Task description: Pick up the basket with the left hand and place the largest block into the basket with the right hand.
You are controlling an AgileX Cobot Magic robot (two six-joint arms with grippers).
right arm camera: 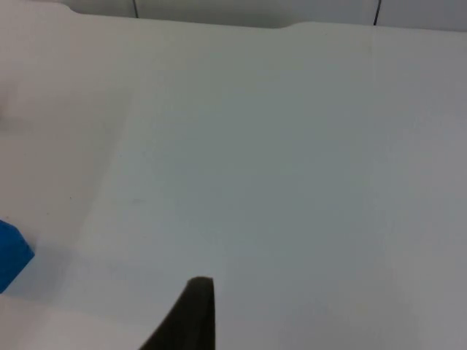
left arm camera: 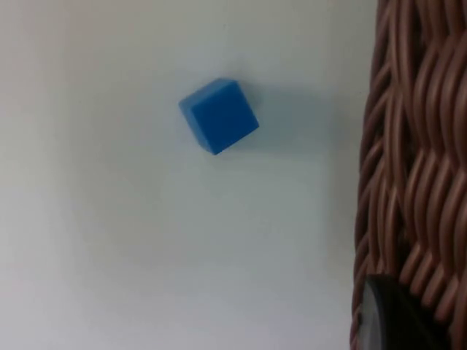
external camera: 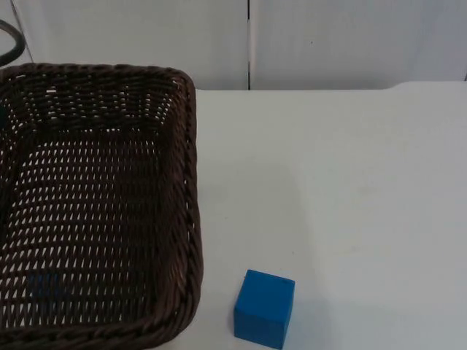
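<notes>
Basket (external camera: 95,211), dark stiff wicker that looks light, fills the table's (external camera: 350,189) left with the left gripper (left arm camera: 387,313) at its rim, finger state untellable, while the blue block (external camera: 264,308) sits just right of it, rigid, best pinched across flat faces by the right gripper (right arm camera: 191,313), likewise untellable.

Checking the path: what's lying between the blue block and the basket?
Nothing: the top view shows bare white table between the blue block and the basket.
</notes>
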